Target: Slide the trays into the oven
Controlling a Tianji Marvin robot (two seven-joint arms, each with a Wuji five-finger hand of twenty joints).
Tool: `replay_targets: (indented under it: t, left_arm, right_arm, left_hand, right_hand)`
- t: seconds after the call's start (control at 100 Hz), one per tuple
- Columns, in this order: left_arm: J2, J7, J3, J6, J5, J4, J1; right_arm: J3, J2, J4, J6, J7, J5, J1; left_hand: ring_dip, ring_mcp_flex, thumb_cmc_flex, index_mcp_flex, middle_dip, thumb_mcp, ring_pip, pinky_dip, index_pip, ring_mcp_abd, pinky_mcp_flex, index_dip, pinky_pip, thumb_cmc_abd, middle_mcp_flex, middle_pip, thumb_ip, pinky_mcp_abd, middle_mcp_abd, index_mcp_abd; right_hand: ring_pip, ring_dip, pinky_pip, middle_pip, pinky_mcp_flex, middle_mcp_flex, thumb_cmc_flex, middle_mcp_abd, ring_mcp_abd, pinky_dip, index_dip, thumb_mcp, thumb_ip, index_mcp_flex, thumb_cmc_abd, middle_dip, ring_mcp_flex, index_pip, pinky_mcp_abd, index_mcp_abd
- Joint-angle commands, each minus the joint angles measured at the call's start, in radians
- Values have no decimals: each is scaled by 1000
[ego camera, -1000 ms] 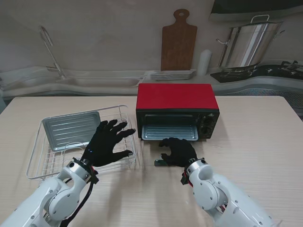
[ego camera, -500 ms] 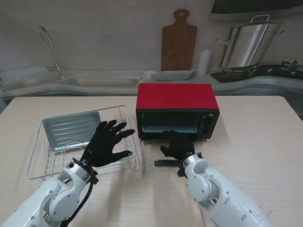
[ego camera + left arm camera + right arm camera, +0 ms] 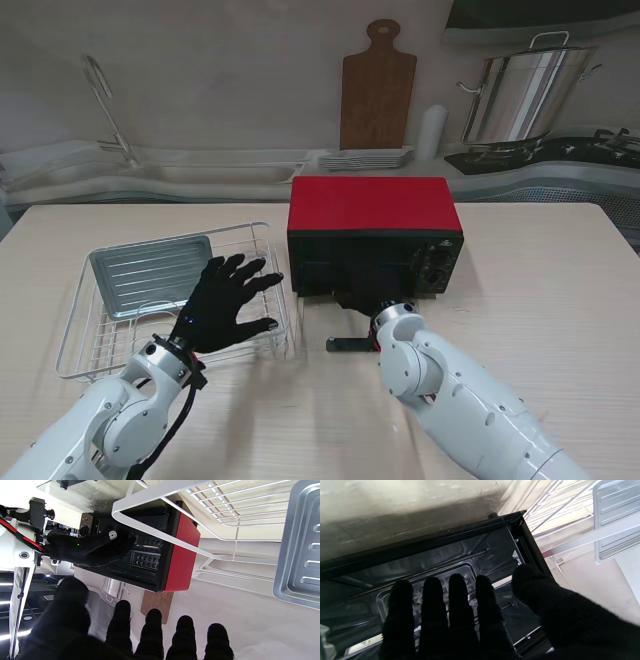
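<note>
The red oven (image 3: 375, 205) stands mid-table, its door folded down flat with the handle (image 3: 346, 344) toward me. My right hand (image 3: 362, 298) reaches into the oven's mouth, fingers (image 3: 455, 610) straight and flat, holding nothing. In the left wrist view the right hand (image 3: 92, 547) lies at the dark opening. One tray is deep inside the oven and hard to make out. A second silver tray (image 3: 150, 273) lies in the white wire rack (image 3: 80, 340) on the left. My left hand (image 3: 225, 300) hovers open over the rack's near right corner, beside that tray (image 3: 300, 555).
A wooden cutting board (image 3: 377, 85), a stack of plates (image 3: 365, 158) and a steel pot (image 3: 520, 95) stand on the counter behind the table. A sink with a tap (image 3: 105, 110) is at the back left.
The tray that stuck out of the oven has slid inside. My right hand moved forward from the door into the oven's mouth. The left hand stayed still.
</note>
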Motion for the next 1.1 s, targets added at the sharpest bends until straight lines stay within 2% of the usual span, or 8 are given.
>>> replay_targets:
  t: [0.0,0.69,0.84,1.09]
  left_arm:
    - [-5,-15,-2,3,1,-5,4]
    - [-5,-13,-12,8,5,-9,14]
    - [-5,-11,-14,9,4,-8,16]
    - [-6,-9,-17,5,-2,-8,20]
  right_arm:
    - [-3,-19,5,7,10,5,12]
    - [-58,-72,113,59,-25,95,115]
    - [-54,-66,97,59,-15,90,105]
    - [-3,-27,-13,35,39,64,19]
  left_hand:
    - [-9,-18,-7,-40,-13,6,-6,-11,0,-23,-8,-4,-49,33,-33,5,29,-23,-11,-12]
    - [-9,-18,-7,-41,-13,5,-6,-11,0,-22,-9,-4,-49,33,-34,5,29,-23,-13,-13]
    - [-9,-17,-6,-39,-13,6,-6,-11,1,-23,-8,-4,-49,33,-33,5,29,-23,-14,-14]
    - [-9,-17,-5,-39,-12,6,-5,-11,2,-21,-7,-4,-49,32,-31,6,29,-23,-13,-13]
  right_hand:
    - [1,-11,1,-10,2,-31,-49,-13,-23,-7,-8,-3,34,-31,5,0,-27,16,-14,-17]
    - [-2,-12,-16,-4,-14,-50,-55,-20,-32,-15,-11,-8,31,-47,11,2,-45,21,-20,-22]
    - [5,-9,-6,-2,-4,-40,-57,-16,-26,-11,-11,-8,32,-38,10,2,-38,23,-17,-19]
    - [27,3,17,-2,4,-26,-62,-10,-17,0,-14,-17,32,-31,15,1,-28,18,-9,-14]
